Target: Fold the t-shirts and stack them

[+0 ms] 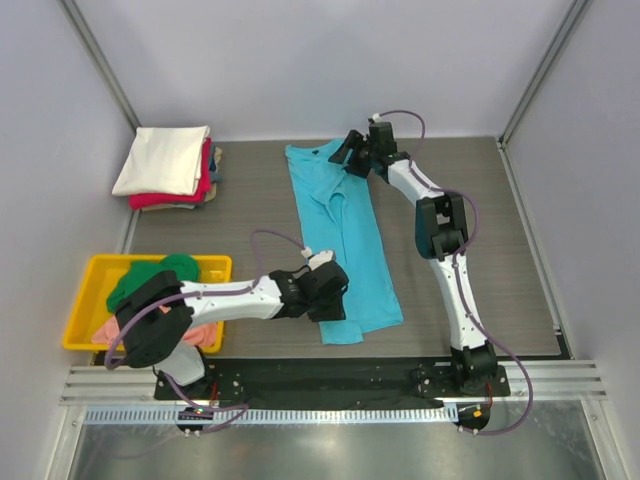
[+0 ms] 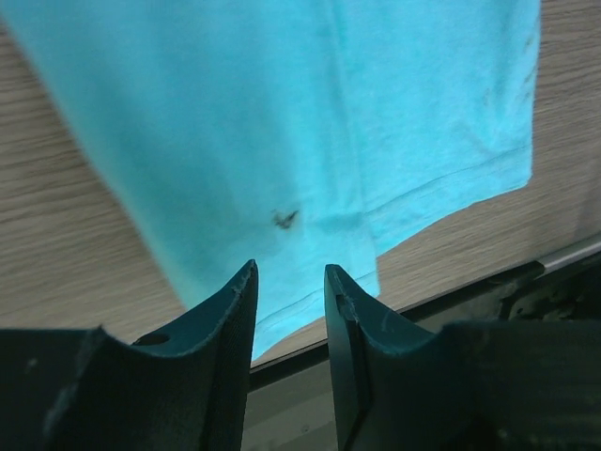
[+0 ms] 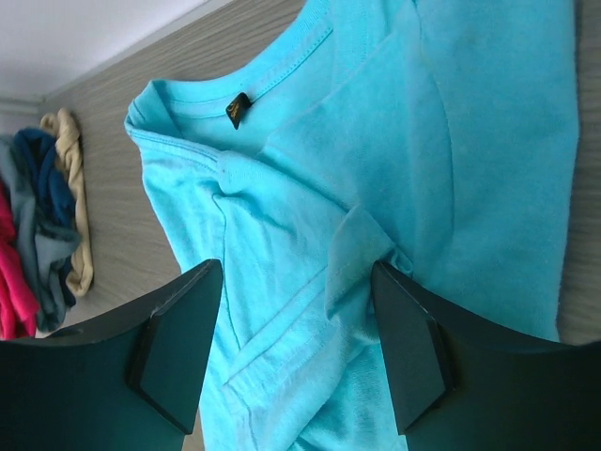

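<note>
While the turquoise t-shirt [image 1: 345, 235] lies in a long strip at the middle of the table [image 1: 490, 260], your left gripper [image 2: 289, 274] hovers empty and narrowly parted at its hem, and your right gripper [image 3: 296, 282] gapes above the collar. Pinch every layer, then lift both ends evenly.

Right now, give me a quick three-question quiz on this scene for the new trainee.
1. True or false: the right hand is shut on the turquoise shirt.
2. Which colour tops the folded stack? A red, B cream-white, C green.
3. Fill in: the green shirt lies in the yellow ____.

Key
1. False, that hand is open.
2. B, the cream-white shirt.
3. tray
</note>
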`<state>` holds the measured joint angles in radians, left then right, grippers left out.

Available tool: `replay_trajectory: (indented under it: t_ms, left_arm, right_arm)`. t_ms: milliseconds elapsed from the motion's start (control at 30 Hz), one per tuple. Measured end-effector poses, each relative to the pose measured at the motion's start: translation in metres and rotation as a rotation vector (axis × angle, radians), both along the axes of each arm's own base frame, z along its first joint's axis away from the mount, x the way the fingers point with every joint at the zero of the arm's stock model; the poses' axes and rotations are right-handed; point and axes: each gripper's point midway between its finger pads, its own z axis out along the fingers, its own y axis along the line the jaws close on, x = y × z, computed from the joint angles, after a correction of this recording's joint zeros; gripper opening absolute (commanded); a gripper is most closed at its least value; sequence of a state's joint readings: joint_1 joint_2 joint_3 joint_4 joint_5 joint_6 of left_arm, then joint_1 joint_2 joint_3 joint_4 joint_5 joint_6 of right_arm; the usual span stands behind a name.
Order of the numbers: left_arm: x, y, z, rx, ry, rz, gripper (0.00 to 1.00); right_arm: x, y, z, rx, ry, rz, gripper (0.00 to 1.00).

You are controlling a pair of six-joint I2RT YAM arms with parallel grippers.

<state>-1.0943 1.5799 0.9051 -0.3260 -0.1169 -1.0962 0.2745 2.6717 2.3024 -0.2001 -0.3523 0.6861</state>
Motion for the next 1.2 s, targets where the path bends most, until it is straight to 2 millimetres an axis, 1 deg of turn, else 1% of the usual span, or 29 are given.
replay_trajectory:
  t_ms: [100,233,300,333,367,500,567,667,733,800,867,933,967,1000,1033,1067,1133,1167,1200]
  left_arm:
    - [-0.002,0.021,0.001,0.043,-0.022,0.023,0.36]
    - [-0.005,0.045,0.001,0.1,-0.041,0.044,0.37]
    - [-0.005,0.054,0.008,0.11,-0.064,0.048,0.39]
    - [-0.003,0.058,0.014,0.11,-0.084,0.049,0.4]
    - [-0.001,0.061,0.021,0.107,-0.107,0.053,0.41]
    - [0.008,0.075,0.048,0.102,-0.2,0.074,0.45]
    - [0.011,0.081,0.056,0.104,-0.231,0.083,0.46]
    - [0.013,0.086,0.059,0.114,-0.252,0.086,0.47]
    - [0.014,0.086,0.059,0.115,-0.257,0.088,0.48]
    - [0.013,0.087,0.056,0.112,-0.26,0.086,0.56]
    - [0.012,0.088,0.05,0.1,-0.261,0.084,0.64]
    - [0.008,0.091,0.041,0.088,-0.256,0.078,0.67]
    - [0.005,0.093,0.036,0.083,-0.25,0.072,0.68]
    - [0.003,0.094,0.031,0.079,-0.245,0.068,0.68]
    - [0.002,0.094,0.028,0.071,-0.242,0.065,0.69]
    - [0.0,0.094,0.025,0.066,-0.237,0.06,0.69]
    - [-0.003,0.093,0.02,0.049,-0.229,0.051,0.68]
    - [-0.005,0.092,0.018,0.04,-0.224,0.046,0.67]
    - [-0.006,0.091,0.016,0.032,-0.221,0.042,0.67]
  right_arm:
    - [0.002,-0.024,0.0,-0.019,0.022,-0.09,0.71]
    - [0.005,-0.063,-0.001,-0.046,0.048,-0.229,0.71]
    - [0.003,-0.079,-0.001,-0.057,0.057,-0.294,0.72]
    - [0.002,-0.086,-0.001,-0.061,0.06,-0.325,0.73]
    - [0.002,-0.09,-0.001,-0.063,0.062,-0.341,0.73]
    - [0.003,-0.089,0.003,-0.062,0.054,-0.336,0.76]
    - [0.007,-0.081,0.006,-0.055,0.05,-0.29,0.81]
    - [0.012,-0.068,0.013,-0.04,0.034,-0.204,0.85]
    - [0.008,-0.064,0.016,-0.05,0.034,-0.161,0.87]
    - [0.0,-0.064,0.019,-0.078,0.035,-0.133,0.89]
    - [-0.017,-0.07,0.026,-0.132,0.04,-0.123,0.9]
    - [-0.048,-0.086,0.034,-0.207,0.078,-0.137,0.9]
    - [-0.064,-0.095,0.046,-0.24,0.081,-0.153,0.9]
    - [-0.084,-0.104,0.058,-0.27,0.084,-0.17,0.9]
    - [-0.106,-0.115,0.073,-0.298,0.083,-0.195,0.9]
    - [-0.125,-0.124,0.09,-0.307,0.06,-0.217,0.9]
    - [-0.177,-0.144,0.115,-0.325,0.036,-0.261,0.89]
    - [-0.203,-0.152,0.124,-0.322,0.018,-0.282,0.89]
    - [-0.227,-0.159,0.127,-0.317,0.011,-0.299,0.89]
